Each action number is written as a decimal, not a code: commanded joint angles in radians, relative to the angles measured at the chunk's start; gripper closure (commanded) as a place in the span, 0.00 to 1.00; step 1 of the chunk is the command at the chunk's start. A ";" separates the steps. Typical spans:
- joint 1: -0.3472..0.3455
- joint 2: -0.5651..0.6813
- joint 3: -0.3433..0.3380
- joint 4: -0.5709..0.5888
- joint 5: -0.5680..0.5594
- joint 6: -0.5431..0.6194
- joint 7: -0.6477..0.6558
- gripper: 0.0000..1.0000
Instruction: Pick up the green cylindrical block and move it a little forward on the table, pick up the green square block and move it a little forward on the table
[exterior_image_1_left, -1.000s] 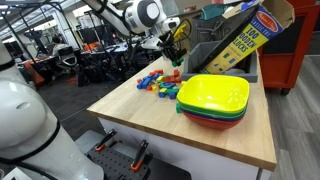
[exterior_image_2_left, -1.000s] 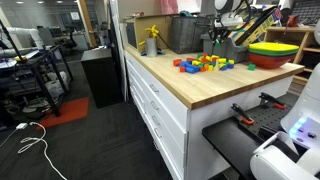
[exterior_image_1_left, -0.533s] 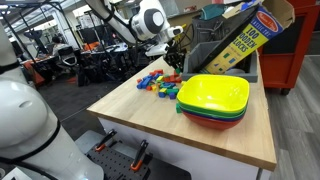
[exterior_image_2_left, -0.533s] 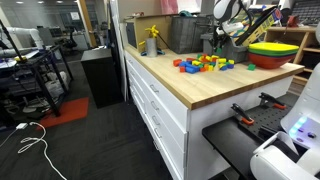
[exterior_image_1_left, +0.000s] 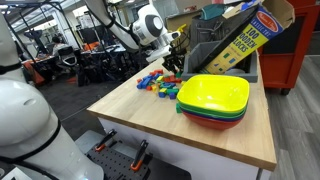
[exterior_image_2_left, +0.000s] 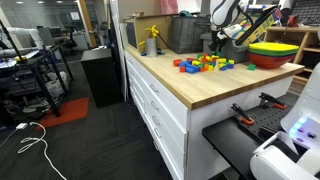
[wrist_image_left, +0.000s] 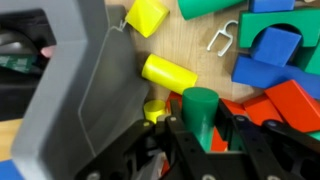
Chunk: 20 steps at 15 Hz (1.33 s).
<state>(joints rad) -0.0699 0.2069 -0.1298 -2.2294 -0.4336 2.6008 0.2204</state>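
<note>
In the wrist view my gripper (wrist_image_left: 203, 135) is partly open around the green cylindrical block (wrist_image_left: 200, 108), which stands upright between the fingers just above the pale wood table (wrist_image_left: 195, 55). Yellow (wrist_image_left: 170, 72), red (wrist_image_left: 290, 100) and blue (wrist_image_left: 270, 55) blocks lie around it. A green flat-sided block (wrist_image_left: 205, 8) shows at the top edge. In both exterior views the gripper (exterior_image_1_left: 172, 62) (exterior_image_2_left: 215, 42) hangs low over the far end of the block pile (exterior_image_1_left: 158, 80) (exterior_image_2_left: 205, 63) on the table (exterior_image_1_left: 150, 125) (exterior_image_2_left: 190, 92).
Stacked yellow, green and red bowls (exterior_image_1_left: 213, 100) (exterior_image_2_left: 275, 50) stand beside the pile. A grey bin (exterior_image_1_left: 215, 55) (wrist_image_left: 70, 90) and a tilted blocks box (exterior_image_1_left: 245, 35) sit just behind the gripper. A yellow figure (exterior_image_2_left: 152, 40) stands at the table's far corner.
The arm has come down and the gripper has moved lower, closer to the block pile and the table top.
</note>
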 joint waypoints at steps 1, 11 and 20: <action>0.025 0.005 -0.038 0.033 -0.090 -0.019 -0.005 0.27; 0.024 -0.142 -0.023 -0.001 -0.028 -0.014 0.032 0.00; 0.001 -0.398 0.031 -0.170 0.165 -0.088 0.080 0.00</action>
<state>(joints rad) -0.0453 -0.0792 -0.1239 -2.3057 -0.2980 2.5571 0.2602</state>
